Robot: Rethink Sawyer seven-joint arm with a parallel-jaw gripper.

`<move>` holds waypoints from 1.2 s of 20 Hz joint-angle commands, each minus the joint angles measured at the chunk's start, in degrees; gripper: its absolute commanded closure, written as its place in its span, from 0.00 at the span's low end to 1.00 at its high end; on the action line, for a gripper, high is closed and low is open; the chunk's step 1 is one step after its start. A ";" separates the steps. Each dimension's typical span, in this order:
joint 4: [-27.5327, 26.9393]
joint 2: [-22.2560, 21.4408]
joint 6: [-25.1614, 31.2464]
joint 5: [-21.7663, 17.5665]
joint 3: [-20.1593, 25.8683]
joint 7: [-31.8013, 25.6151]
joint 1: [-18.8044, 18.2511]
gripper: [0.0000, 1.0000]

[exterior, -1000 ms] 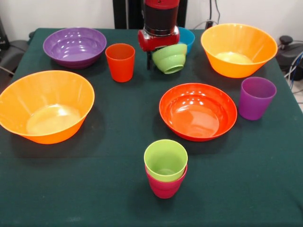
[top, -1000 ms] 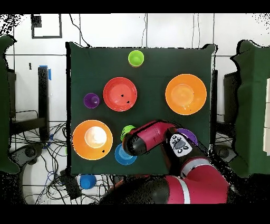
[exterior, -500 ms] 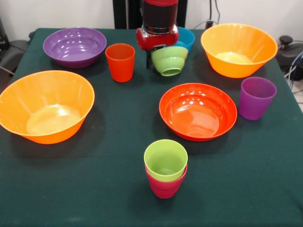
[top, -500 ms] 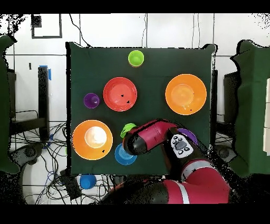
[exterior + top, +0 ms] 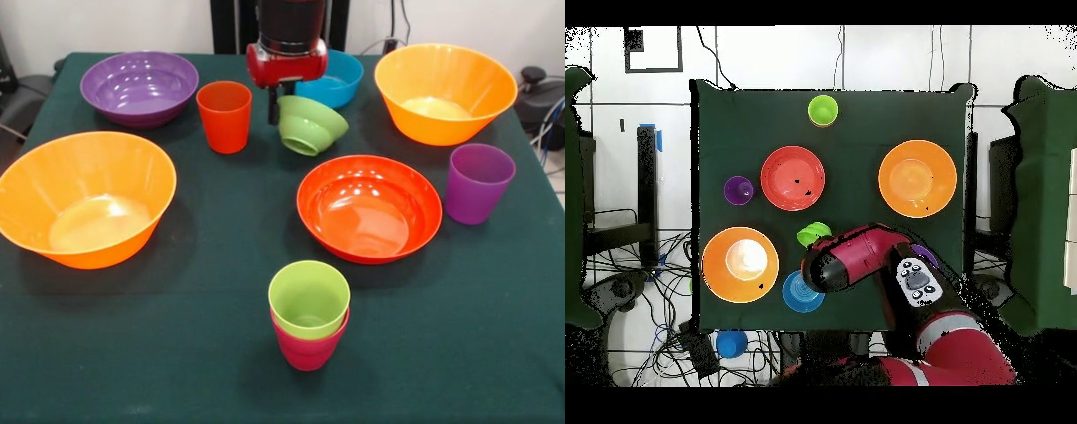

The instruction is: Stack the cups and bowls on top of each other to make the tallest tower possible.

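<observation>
Frontally, the gripper (image 5: 275, 110) hangs beside the tilted small lime green bowl (image 5: 311, 124), a dark finger at its rim; whether the jaws pinch it I cannot tell. The lime green cup (image 5: 309, 299) sits nested in the crimson cup (image 5: 308, 349) near the worktop's (image 5: 194, 353) front edge. Overhead, the arm (image 5: 855, 262) covers part of that bowl (image 5: 812, 234), between the red-orange bowl (image 5: 793, 178) and blue bowl (image 5: 797, 294).

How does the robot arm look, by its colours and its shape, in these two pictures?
The arm is made of thick rounded parts, glossy red with black sections. Seen from above, a grey panel with small dark buttons sits on it. In the front view a black cylinder ends in a red collar, and the dark claw hangs below.
</observation>
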 commanded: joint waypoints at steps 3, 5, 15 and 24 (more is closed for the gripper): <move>4.22 -6.86 6.09 5.20 5.14 -2.93 -2.06 1.00; 4.24 -7.44 6.92 5.99 5.29 -3.38 -2.01 1.00; 4.30 -8.76 10.07 10.06 7.44 -5.41 -3.16 1.00; 2.75 -9.16 12.25 15.33 9.16 -2.82 -3.50 1.00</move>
